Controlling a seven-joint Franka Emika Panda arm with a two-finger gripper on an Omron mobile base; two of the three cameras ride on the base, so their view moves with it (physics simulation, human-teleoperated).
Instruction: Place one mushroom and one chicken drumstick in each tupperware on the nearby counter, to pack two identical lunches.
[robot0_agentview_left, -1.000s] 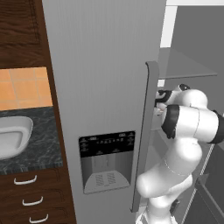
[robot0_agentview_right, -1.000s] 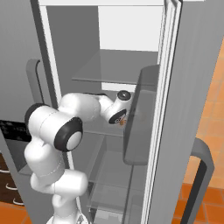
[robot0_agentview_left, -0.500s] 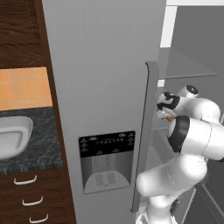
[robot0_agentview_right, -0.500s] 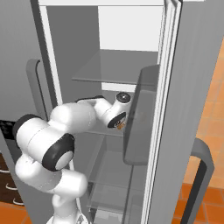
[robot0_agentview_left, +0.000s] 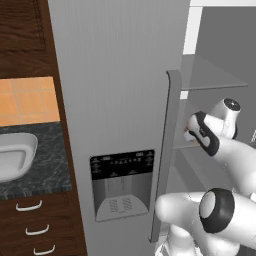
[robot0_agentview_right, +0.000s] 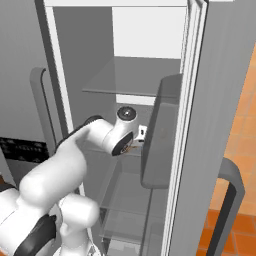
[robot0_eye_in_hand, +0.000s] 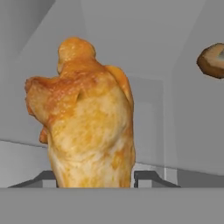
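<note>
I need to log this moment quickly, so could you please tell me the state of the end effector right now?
End effector: closed on a chicken drumstick, which sits between its two finger tips inside the fridge.

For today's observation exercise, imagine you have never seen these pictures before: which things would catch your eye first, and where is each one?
In the hand view, a golden chicken drumstick looms between the tool's two fingertips, with a brown mushroom at the right edge. In the base views, the white arm reaches into the open grey fridge at its middle shelf. To the left, a pale tupperware sits on the black counter.
</note>
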